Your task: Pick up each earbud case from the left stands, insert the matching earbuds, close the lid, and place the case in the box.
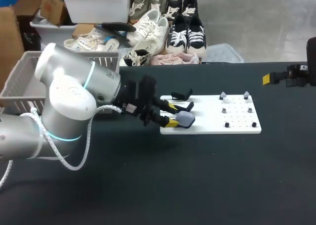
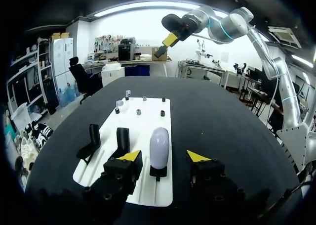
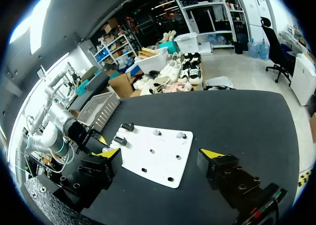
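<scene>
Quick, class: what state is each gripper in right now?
Left gripper: open, the earbud case stands between its fingers, not gripped.
Right gripper: open, holding nothing.

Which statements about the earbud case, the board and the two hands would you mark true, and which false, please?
1. The earbud case stands on the white board, between the open fingers of the left hand. True.
2. The case's lid is flipped wide open. False: the case looks shut, a smooth oval.
3. The right hand is gripping an earbud. False: it is open and empty, with nothing between its fingers.
4. Two small pale earbuds sit at the end of the board farthest from the left hand. True.
</scene>
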### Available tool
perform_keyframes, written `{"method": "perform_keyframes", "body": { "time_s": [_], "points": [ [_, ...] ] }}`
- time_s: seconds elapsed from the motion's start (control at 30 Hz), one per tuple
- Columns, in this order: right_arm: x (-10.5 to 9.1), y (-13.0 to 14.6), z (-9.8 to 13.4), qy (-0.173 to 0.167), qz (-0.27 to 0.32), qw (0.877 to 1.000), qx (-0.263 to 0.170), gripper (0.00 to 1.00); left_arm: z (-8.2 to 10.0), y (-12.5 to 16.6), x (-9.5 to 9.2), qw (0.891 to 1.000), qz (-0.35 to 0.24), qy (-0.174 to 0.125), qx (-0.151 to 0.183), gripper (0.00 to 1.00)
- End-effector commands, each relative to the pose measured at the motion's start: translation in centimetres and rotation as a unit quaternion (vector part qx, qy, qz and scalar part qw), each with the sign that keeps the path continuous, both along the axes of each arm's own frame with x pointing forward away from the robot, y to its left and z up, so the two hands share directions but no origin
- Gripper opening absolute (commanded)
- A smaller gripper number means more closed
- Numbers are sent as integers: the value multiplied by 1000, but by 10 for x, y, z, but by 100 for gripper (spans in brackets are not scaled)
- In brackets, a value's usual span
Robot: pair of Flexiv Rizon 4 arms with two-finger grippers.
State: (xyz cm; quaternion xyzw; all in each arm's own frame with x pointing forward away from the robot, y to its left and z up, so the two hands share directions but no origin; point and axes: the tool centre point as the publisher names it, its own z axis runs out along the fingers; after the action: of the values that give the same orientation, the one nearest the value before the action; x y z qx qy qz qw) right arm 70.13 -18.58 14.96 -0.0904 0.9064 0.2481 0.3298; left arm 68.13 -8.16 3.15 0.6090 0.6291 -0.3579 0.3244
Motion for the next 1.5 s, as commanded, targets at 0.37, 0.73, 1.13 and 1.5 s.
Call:
{"method": "perform_keyframes", "body": {
  "time_s": [0.37, 0.73, 1.13, 1.5],
  "points": [
    [1, -1, -1, 0, 2, 1000, 2, 100, -8, -6, 11, 1000, 2, 1, -10, 55],
    [1, -1, -1, 0, 2, 1000, 2, 100, -12, -10, 8, 1000, -4, 7, -11, 56],
    [1, -1, -1, 0, 2, 1000, 2, 100, -14, -15, 11, 1000, -1, 8, -13, 56],
    [1, -1, -1, 0, 2, 1000, 2, 100, -17, -19, 14, 1000, 7, 7, -15, 36]
  ]
}}
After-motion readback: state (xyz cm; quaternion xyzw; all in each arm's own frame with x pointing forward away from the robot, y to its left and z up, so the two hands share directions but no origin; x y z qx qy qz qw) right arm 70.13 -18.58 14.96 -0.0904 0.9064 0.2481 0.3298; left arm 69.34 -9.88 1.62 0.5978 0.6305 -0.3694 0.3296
